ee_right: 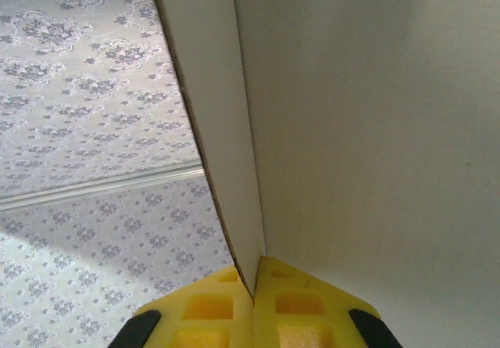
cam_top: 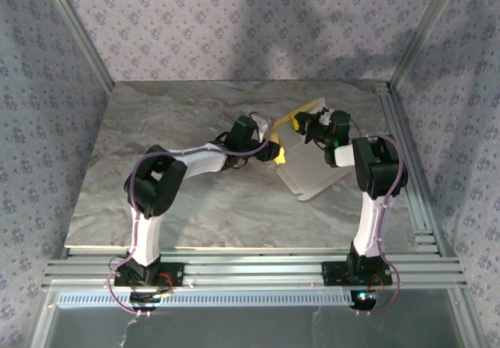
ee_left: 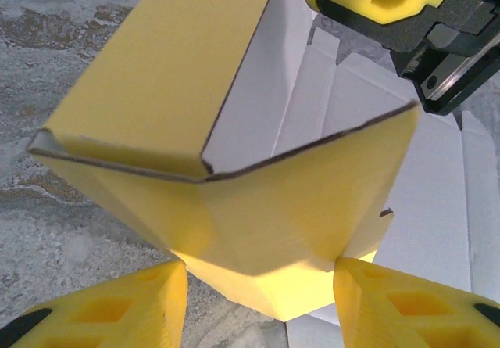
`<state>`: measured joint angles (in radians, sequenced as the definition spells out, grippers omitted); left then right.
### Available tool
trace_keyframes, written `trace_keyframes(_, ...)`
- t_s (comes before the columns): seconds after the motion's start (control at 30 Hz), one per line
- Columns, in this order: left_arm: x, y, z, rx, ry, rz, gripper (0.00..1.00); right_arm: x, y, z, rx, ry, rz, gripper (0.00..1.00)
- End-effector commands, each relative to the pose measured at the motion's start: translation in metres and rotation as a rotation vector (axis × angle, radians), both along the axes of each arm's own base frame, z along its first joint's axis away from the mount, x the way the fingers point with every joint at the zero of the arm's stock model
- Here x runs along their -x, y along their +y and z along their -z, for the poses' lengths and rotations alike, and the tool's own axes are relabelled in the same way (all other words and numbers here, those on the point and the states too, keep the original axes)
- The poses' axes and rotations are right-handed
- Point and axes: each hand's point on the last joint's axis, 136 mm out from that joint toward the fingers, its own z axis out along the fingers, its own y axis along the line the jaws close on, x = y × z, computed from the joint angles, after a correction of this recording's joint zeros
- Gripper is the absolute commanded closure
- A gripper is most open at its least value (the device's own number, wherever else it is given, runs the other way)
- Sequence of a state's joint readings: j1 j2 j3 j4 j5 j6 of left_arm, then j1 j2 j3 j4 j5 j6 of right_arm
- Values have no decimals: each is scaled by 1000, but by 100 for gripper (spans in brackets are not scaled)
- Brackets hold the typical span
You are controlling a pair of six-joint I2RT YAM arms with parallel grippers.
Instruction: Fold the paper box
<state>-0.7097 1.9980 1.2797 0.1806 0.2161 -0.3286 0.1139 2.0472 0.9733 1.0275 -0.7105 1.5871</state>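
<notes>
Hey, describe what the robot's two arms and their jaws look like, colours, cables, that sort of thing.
Both the left arm and the right arm have white links between bulky black joint housings. They stand on black bases bolted to an aluminium rail. Thin purple cables loop along each. The jaws are blocky yellow pads with square moulded pockets, on black mounts.

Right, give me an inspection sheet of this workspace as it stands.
Surface: grey marble-patterned tabletop.
Job's things: half-folded white-and-yellow paper box, right of centre, partly raised.
Clutter: nothing seen.
Grippers: left gripper jaws apart astride a yellow flap, grip unclear; right gripper shut on a white panel edge.
Cables: purple cables looped along both arms.
Surroundings: floral-papered walls, aluminium rails at the near edge.
</notes>
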Motion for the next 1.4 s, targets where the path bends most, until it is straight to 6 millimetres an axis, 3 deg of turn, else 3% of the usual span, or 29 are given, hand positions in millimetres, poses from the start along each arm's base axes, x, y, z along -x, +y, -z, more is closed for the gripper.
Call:
trace_keyframes(0.0, -3, 8, 16, -118, 14, -46, 49, -3, 4, 1, -18, 12, -8, 100)
trace_keyframes(0.6, 1, 18, 20, -346, 46, -174, 51, -4, 6, 0, -18, 10, -6, 100)
trace_keyframes(1.37, -1, 8, 33, -381, 96, -299, 53, -4, 6, -3, -26, 8, -3, 100)
